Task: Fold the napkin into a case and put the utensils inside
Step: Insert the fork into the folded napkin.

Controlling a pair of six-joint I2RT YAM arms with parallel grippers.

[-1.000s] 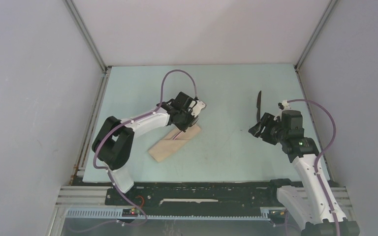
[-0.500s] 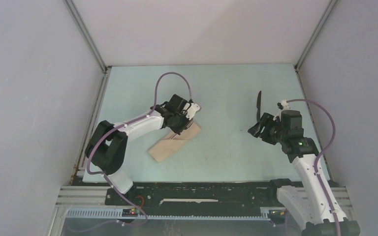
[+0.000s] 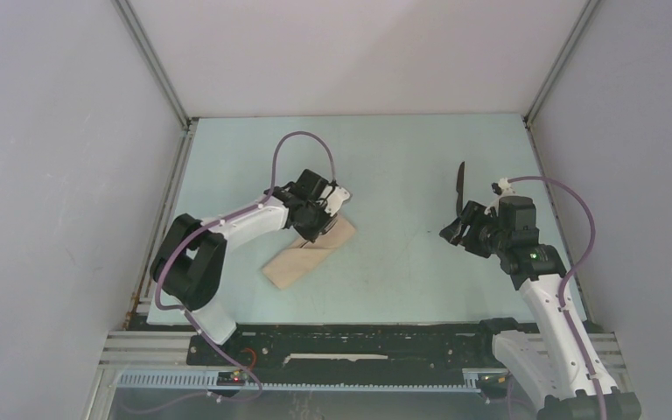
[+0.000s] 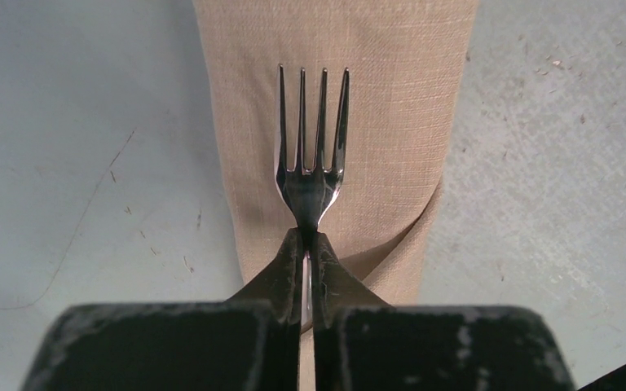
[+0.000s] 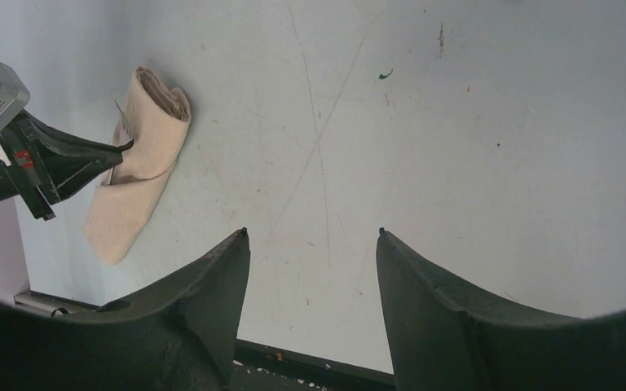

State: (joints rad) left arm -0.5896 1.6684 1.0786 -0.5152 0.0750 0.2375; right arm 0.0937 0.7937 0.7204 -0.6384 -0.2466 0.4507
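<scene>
The napkin lies folded into a narrow beige case (image 3: 296, 262) on the left half of the table, with a diagonal fold edge showing in the left wrist view (image 4: 391, 244). My left gripper (image 4: 310, 238) is shut on the neck of the light grey fork (image 4: 311, 155), whose tines point away over the cloth (image 4: 375, 98). Seen from above, that gripper (image 3: 315, 224) hangs over the case's far end. The black knife (image 3: 460, 185) sits just beyond my right gripper (image 3: 452, 233). In the right wrist view that gripper (image 5: 312, 234) is open and empty, and the case (image 5: 134, 179) shows far left.
Pale green table (image 3: 402, 271) with scratches, walled by grey panels left, right and back. A black rail (image 3: 359, 346) runs along the near edge. The left arm's purple cable (image 3: 302, 144) loops above the wrist.
My left wrist has drawn back to the left with the fork, staying over the case's far end. The right arm and knife have not moved.
</scene>
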